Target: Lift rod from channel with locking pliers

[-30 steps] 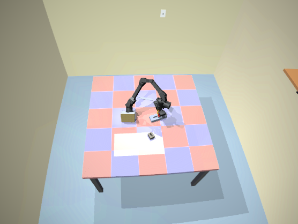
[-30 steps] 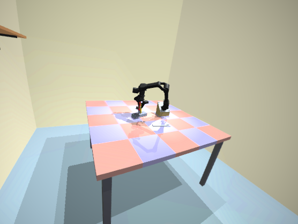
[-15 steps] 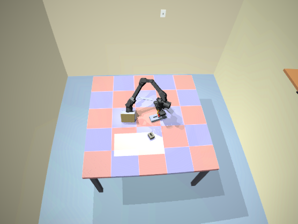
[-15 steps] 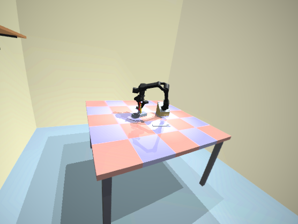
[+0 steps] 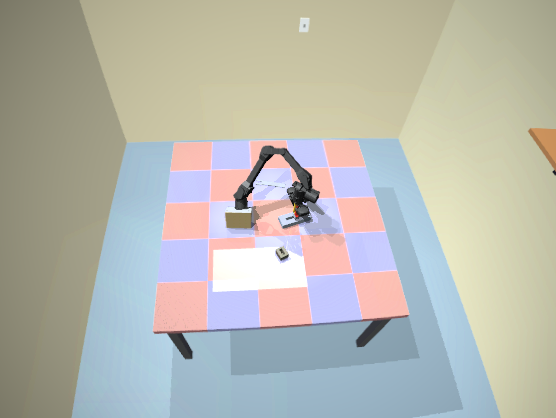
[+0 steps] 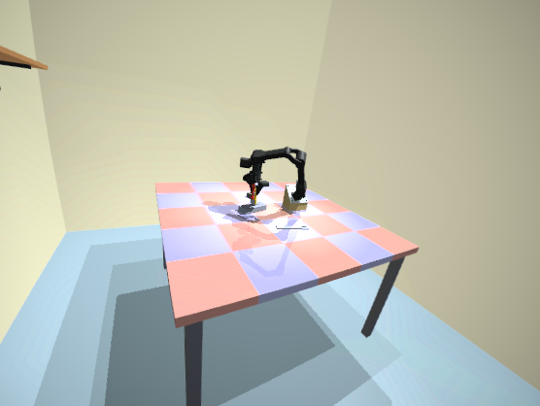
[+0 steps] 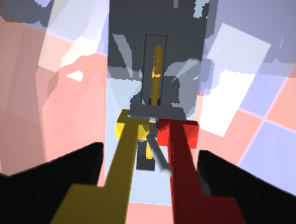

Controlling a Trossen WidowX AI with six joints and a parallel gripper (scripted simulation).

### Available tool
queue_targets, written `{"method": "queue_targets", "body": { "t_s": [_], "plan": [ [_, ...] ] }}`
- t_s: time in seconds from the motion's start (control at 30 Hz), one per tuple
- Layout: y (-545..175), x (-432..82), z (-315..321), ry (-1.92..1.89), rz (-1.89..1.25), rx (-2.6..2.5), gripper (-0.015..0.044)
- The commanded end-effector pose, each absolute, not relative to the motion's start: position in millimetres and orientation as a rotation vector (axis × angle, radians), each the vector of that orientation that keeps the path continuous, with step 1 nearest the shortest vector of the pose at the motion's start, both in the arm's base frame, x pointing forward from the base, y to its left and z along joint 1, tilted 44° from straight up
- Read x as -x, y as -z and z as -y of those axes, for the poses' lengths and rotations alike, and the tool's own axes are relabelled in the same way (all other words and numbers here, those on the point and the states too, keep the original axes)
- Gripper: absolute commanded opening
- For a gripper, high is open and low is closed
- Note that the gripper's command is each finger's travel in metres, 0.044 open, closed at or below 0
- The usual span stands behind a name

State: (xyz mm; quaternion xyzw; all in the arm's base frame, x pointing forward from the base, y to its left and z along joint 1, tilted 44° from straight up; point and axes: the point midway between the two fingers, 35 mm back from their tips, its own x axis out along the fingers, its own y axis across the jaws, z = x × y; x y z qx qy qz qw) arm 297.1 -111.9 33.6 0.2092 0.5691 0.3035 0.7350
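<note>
Block: a pale grey slab [image 5: 285, 224] [image 6: 247, 210] [image 7: 120, 185], flat on the checkered surface [image 5: 327, 252] [image 6: 291, 257] [image 7: 277, 100], a narrow channel along its top.
Rod: yellow-brown [image 7: 157, 65], lying lengthwise in the block's channel, not lifted out; its middle is partly hidden below the pliers.
Pliers: out of the holster and over the block, one handle yellow and one red [image 5: 296, 212] [image 6: 253, 192] [image 7: 181, 165], handles upward. Their grey head spans the channel above the rod; how deep the jaws reach, and whether they grip the rod, I cannot tell.
Handles: apart from each other, with a slim grey lever slanting between them. Whether they are locked, I cannot tell.
Tool: clamped on the pliers' handles [image 5: 298, 204] [image 6: 255, 186] [image 7: 151, 149], above the block, its black fingers on the outer sides of the yellow and red.
Arm: black [image 5: 293, 163] [image 6: 277, 154], arching up from its stand and bending down over the block.
Stand: a tan box with a pale top [image 5: 239, 218] [image 6: 291, 204], left of the block in the top view.
Holster: a small slotted brown-grey piece [image 5: 282, 254], below the block in the top view, at the edge of a white patch [image 5: 250, 272].
Strip: thin and pale [image 5: 270, 184] [image 6: 291, 227], lying above and left of the block in the top view.
</note>
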Motion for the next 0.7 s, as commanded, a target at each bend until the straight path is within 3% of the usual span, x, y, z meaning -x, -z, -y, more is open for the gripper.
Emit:
{"method": "queue_targets", "body": {
  "t_s": [0.0,0.67],
  "plan": [
    [-36.6,-297.1,119.0,-0.661,-1.245,-0.453,0.0102],
    [-44.9,-294.9,131.3,-0.666,-1.245,-0.462,0.0102]
  ]
}}
